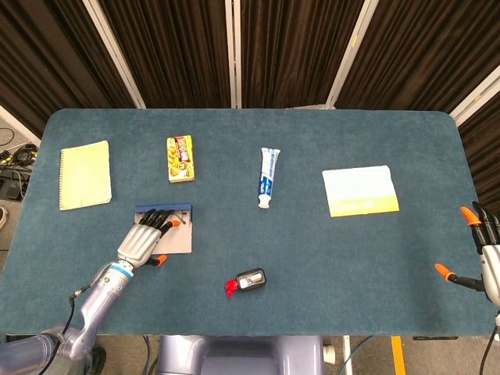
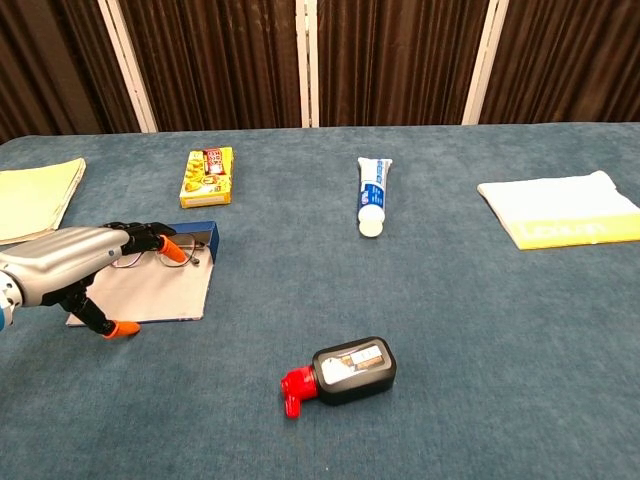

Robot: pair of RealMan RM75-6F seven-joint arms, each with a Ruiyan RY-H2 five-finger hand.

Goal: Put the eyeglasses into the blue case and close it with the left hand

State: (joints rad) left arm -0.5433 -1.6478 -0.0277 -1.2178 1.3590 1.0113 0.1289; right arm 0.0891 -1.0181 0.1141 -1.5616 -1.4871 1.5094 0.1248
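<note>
Left hand [image 2: 62, 262] empty, fingers spread over the open blue case [image 2: 150, 290], glasses [image 2: 168, 253] lying crosswise at its fingertips by the far wall; right hand [image 1: 486, 254] open, well apart

The left hand [image 2: 70, 262] lies low over the open blue case [image 2: 150, 285], its fingertips [image 2: 172, 249] over the eyeglasses [image 2: 165, 254], so the case's raised far wall just ahead of the fingers blocks a straight push forward. Beyond that wall stands the yellow snack box [image 2: 207, 176], and off to the hand's left lies the yellow notepad [image 2: 35, 198]; bare tabletop [image 2: 460, 330] separates both from the case. To the hand's right the tabletop runs open as far as the black bottle with a red cap [image 2: 343, 372], nearer the robot, and the toothpaste tube [image 2: 371, 195] farther off.
</note>
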